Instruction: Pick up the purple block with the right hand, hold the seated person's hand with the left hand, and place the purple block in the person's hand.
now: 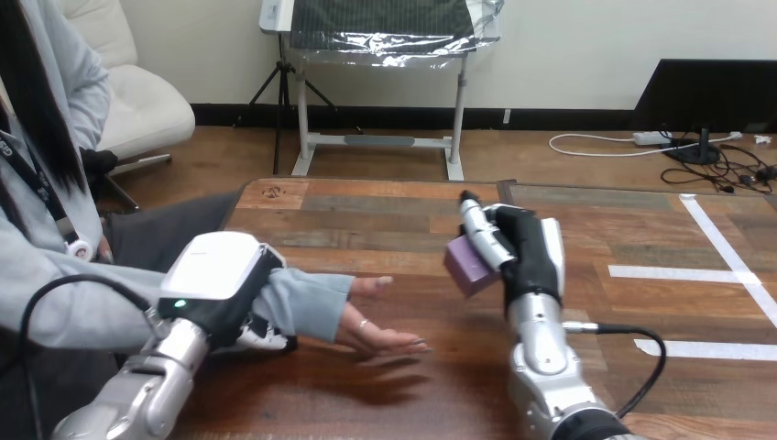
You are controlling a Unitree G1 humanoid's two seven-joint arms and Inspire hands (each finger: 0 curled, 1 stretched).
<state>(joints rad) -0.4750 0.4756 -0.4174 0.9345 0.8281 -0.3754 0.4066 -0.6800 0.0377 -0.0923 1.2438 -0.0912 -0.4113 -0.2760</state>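
My right hand (524, 247) is raised above the table's middle, its fingers curled round the purple block (469, 263), which sticks out to the left. The person's hand (380, 328) lies open just above the wood, left of the block and lower, with a gap between them. My left hand (220, 289) sits over the person's sleeved forearm (307, 301) from the left, fingers curled round it underneath near the wrist.
The wooden table (385, 215) stretches ahead with white tape lines (724, 252) on its right part. A black cable (632, 353) loops off my right forearm. The person sits at the left edge.
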